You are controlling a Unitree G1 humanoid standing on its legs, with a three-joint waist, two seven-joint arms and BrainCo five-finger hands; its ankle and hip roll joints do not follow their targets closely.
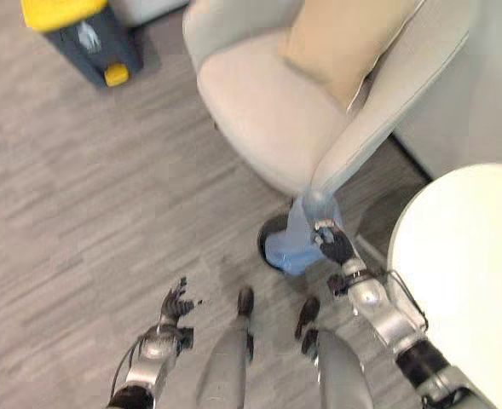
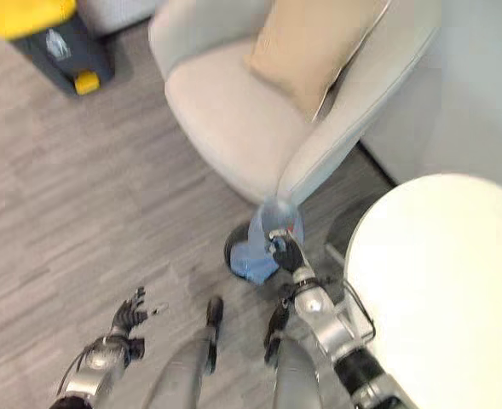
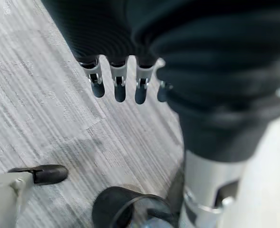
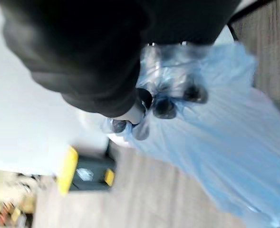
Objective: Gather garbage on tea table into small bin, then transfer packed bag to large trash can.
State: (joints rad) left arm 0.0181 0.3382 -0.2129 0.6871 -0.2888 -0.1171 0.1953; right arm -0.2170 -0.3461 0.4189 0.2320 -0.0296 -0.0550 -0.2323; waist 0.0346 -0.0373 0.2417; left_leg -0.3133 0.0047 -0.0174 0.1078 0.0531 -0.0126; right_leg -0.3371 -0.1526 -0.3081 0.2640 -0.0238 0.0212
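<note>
The right hand [image 1: 334, 244] has its fingers [image 4: 164, 107] curled tight into the gathered top of the blue bag [image 1: 295, 243]; the bag hangs over the small bin [image 1: 272, 242] on the floor, by the chair [image 1: 268, 111] and near the white table's [image 1: 464, 273] edge; thin, soft and slippery film, probably light, best held by the bunched neck; the left hand [image 1: 174, 302] hangs with fingers spread, empty.
</note>
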